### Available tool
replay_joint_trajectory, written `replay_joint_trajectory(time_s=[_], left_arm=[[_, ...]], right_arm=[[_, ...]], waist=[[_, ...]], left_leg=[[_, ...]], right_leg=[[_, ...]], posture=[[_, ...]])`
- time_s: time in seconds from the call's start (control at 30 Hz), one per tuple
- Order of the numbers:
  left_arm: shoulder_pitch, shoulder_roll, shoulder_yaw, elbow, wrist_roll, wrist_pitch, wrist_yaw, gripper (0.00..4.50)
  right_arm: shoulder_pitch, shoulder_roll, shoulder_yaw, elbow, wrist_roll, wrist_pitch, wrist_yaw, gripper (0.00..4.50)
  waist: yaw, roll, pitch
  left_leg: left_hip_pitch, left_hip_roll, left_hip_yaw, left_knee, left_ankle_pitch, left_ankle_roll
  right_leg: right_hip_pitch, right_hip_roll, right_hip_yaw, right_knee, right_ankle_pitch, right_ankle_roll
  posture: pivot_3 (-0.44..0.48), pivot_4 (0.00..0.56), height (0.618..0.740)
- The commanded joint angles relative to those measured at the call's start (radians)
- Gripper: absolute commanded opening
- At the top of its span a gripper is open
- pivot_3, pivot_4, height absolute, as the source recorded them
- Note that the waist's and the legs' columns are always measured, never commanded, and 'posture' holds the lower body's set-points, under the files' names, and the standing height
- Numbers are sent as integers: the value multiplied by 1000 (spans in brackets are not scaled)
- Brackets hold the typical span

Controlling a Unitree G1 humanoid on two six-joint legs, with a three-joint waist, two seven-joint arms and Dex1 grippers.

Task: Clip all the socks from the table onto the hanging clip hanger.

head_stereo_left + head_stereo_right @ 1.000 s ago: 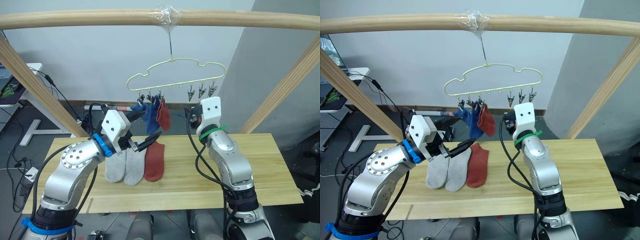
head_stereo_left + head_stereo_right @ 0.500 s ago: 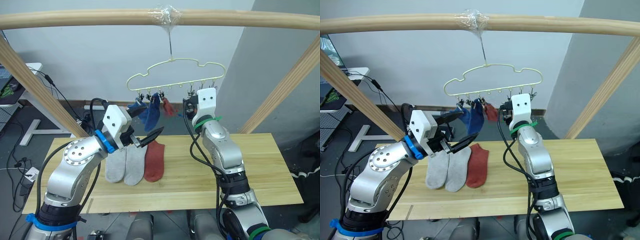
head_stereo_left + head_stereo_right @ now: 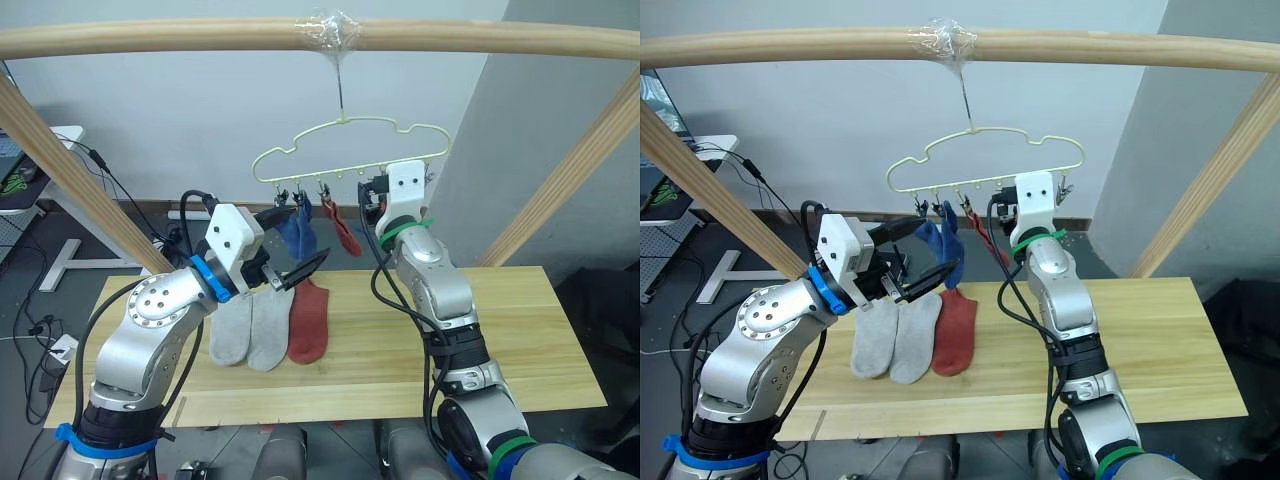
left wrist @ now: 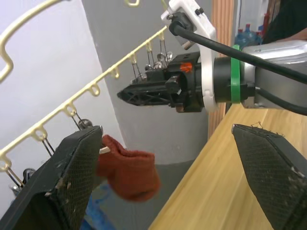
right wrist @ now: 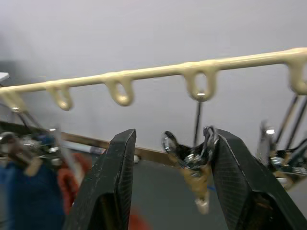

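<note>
Right tool (image 5: 165,165), jaws apart, flanks a metal clip (image 5: 192,158) on the clip hanger (image 3: 350,140); left tool (image 3: 295,270) hangs open over the tabletop (image 3: 520,330).

No text, label, brand, number or sign can be read anywhere in these views.
</note>
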Motion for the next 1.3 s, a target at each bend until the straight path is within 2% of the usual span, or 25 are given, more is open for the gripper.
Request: replay_joint_trajectory(time_s=[0.03, 0.83, 0.93, 1.07, 1.13, 1.3], left_arm=[[-27, -1, 36, -20, -7, -13, 7, 4500], [-73, -37, 36, -40, -12, 1, 56, 4500], [-75, -37, 35, -39, -14, 0, 59, 4500], [-69, -40, 30, -45, -15, 2, 65, 4500], [-66, -43, 26, -50, -16, 3, 65, 4500], [-33, -48, 15, -62, -17, 20, 61, 4500]], right_arm=[[-17, 5, 11, -33, 1, -32, 7, 2320], [-65, -2, -27, 47, 13, -69, -2, 2320], [-68, -6, -31, 53, 11, -76, -5, 1698], [-63, -8, -33, 46, 10, -76, -6, 492], [-60, -8, -34, 42, 11, -75, -5, 119], [-50, -13, -33, 26, 16, -68, 5, 17]], waist=[[0, 0, 0], [1, 0, 0], [1, 0, 0], [0, 0, 0], [1, 0, 0], [1, 0, 0]], left_leg=[[0, 0, 0, 0, 0, 0], [0, 0, 0, 0, 0, 0], [0, 0, 0, 0, 0, 0], [0, 0, 0, 0, 0, 0], [0, 0, 0, 0, 0, 0], [0, 0, 0, 0, 0, 0]], right_leg=[[0, 0, 0, 0, 0, 0], [0, 0, 0, 0, 1, -2], [0, 0, 0, 0, 1, -2], [0, 0, 0, 0, 1, -2], [0, 0, 0, 0, 2, -2], [0, 0, 0, 0, 2, -3]], posture=[[124, 218, 740], [131, 209, 740], [131, 209, 740], [127, 208, 740], [127, 208, 740], [125, 204, 740]])
